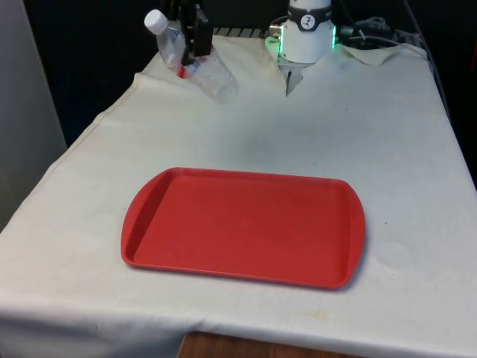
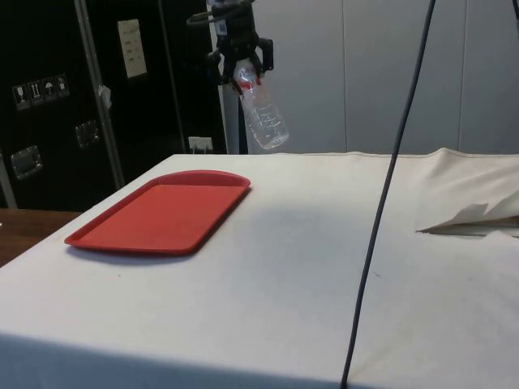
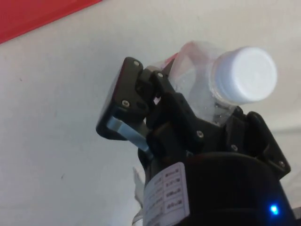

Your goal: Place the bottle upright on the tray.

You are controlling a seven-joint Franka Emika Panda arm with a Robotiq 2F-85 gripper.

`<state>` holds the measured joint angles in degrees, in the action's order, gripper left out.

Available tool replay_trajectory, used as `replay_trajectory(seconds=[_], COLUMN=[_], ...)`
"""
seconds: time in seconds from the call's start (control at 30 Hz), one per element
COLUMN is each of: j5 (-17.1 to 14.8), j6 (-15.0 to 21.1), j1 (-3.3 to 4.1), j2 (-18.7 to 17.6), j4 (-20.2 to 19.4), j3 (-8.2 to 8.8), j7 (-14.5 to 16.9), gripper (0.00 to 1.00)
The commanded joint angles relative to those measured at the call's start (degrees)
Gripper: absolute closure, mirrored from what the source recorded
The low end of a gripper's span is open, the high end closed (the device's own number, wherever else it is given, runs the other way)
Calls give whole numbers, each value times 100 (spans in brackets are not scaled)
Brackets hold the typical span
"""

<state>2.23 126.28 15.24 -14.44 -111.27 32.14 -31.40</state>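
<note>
Gripping tilted bottle, jaws aloft, tray apart

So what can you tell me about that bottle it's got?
The bottle is clear, ribbed plastic with a white screw cap and a bit of red label near the neck. It looks empty. The end effector is shut on its upper part, holding it tilted in the air above the white cloth, cap uppermost, short of the red tray. Nothing else touches it.
</note>
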Motion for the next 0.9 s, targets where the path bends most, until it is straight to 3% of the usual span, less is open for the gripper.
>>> replay_trajectory(seconds=[0.0, 0.17, 0.2, 0.47, 0.5, 0.53, 0.77, 0.8, 0.87], j5=[115, 378, 309, 791, 745, 842, 1289, 1203, 1461], j6=[132, 281, 178, 498, 407, 521, 699, 596, 762], j1=[29, 29, 0, 23, -6, 23, 17, -6, 17], j2=[23, 17, 0, -11, 0, -11, -23, -17, -23], j4=[-40, -57, -23, -80, -63, -80, -109, -97, -126], j3=[23, -6, -40, -17, -52, -17, -34, -63, -40], j7=[-115, -384, -321, -819, -773, -877, -1352, -1255, -1530], gripper=[67, 67, 67, 67, 67, 67, 67, 67, 67])
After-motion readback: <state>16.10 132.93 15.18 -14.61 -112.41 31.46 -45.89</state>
